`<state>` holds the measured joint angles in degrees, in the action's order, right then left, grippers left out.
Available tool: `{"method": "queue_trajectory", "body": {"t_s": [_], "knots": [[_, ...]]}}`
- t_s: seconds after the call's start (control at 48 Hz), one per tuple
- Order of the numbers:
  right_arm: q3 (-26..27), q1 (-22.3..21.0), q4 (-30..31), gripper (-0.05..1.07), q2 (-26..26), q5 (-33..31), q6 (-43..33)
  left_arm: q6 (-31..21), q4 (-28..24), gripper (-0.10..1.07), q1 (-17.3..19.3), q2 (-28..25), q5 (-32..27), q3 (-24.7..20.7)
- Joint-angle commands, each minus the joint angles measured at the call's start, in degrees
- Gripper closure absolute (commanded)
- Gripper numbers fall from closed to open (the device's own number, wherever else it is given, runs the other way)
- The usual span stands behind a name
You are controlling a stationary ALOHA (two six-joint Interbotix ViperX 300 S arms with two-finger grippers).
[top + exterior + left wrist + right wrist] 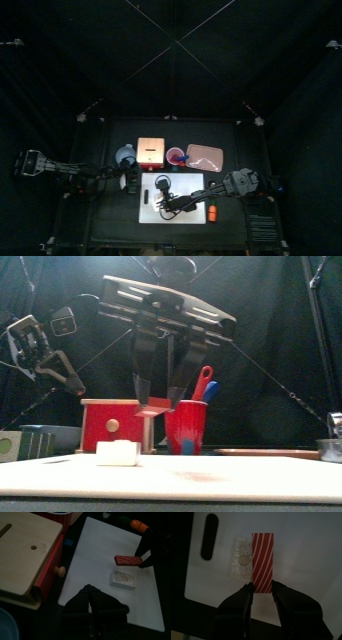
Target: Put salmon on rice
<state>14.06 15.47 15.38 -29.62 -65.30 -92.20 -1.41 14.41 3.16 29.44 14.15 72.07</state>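
rice point(118, 454) sits nearest on the white mat point(201, 478) covering the counter. just above and beside it, the right gripper point(262, 588) has its jaws clamped on the striped salmon point(262, 562), likely lining it up. left gripper point(93, 598) waits nearly closed, empty. behind, a red cup point(187, 428) holds utensils.

White mat point(187, 205) on black table point(100, 225), right claw point(166, 207) over it

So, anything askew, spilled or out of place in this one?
Nothing stands out. The right end effector holds the salmon above the white mat, beside the rice, which lies flat and intact. The left end effector hangs over the mat's edge. Nothing looks spilled or damaged.
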Motion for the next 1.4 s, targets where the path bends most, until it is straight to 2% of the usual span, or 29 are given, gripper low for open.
{"method": "queue_trajectory", "body": {"t_s": [0.0,0.458,1.375], "knots": [[2.99,-0.26,0.44,0.43,0.70,-0.26,-0.09,0.09,0.00,0.67,0.09,0.09,0.18,-0.62],[3.69,-0.35,0.44,0.43,-1.23,-0.53,-0.18,-0.18,0.00,0.67,0.09,0.18,-1.93,-0.44],[4.31,-0.35,0.53,0.42,-2.81,1.23,-0.09,-0.09,0.35,0.67,0.18,0.26,-1.93,-0.09]]}}
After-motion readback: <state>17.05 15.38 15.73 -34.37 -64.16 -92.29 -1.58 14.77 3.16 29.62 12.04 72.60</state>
